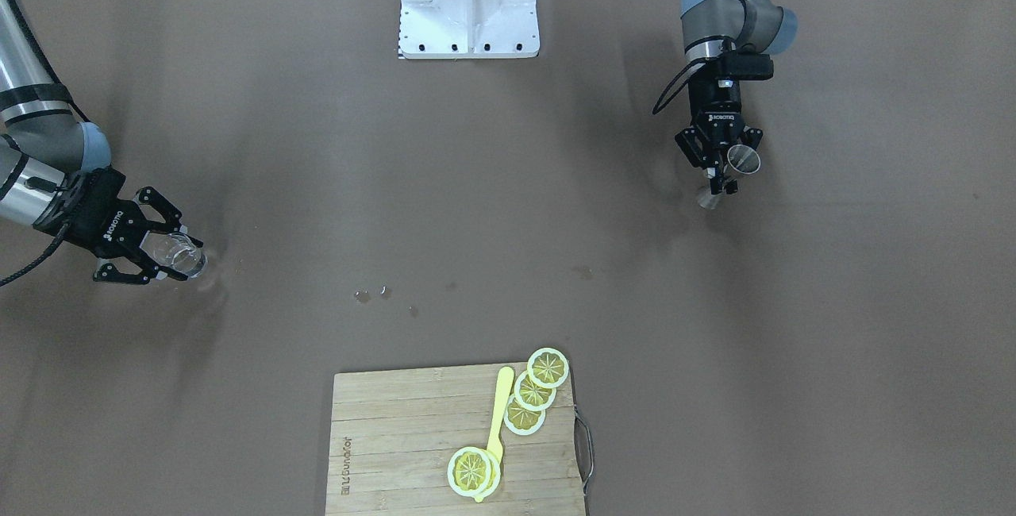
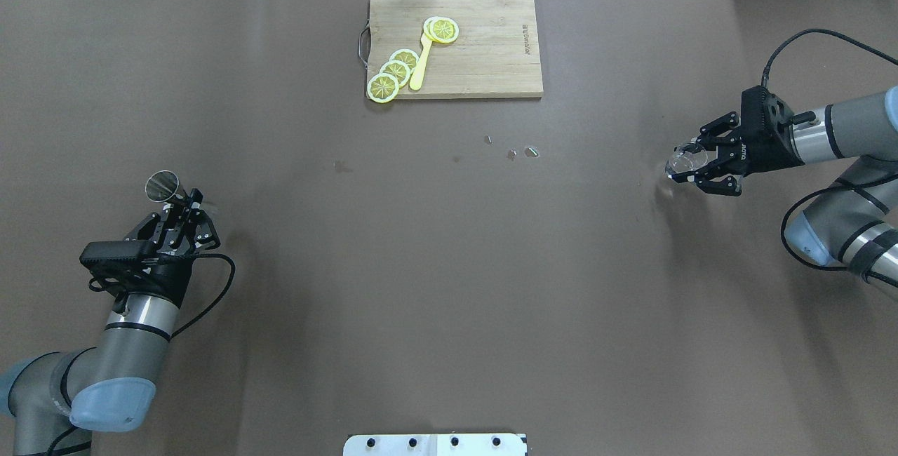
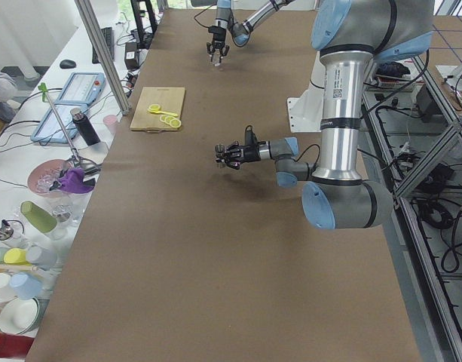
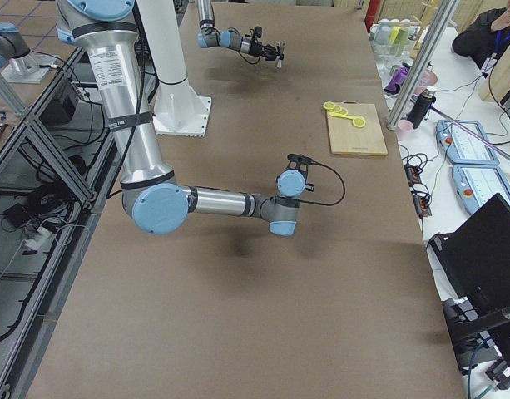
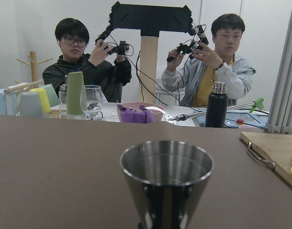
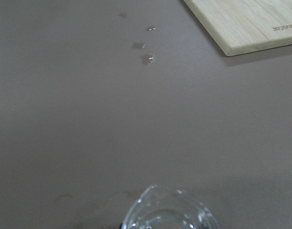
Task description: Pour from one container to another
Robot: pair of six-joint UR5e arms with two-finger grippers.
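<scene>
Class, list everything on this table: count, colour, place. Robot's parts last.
table: one, brown, under everything
board: one, light wood, edge opposite robot
lemon slices: at least four, yellow, on board
utensil: one, yellow, on board among slices
droplets: few, clear, table middle
jigger: one, steel, in left gripper
cup: one, clear glass, in right gripper
base: one, white, robot's side
left gripper: one, black, shut on jigger
right gripper: one, black, shut on cup
</scene>
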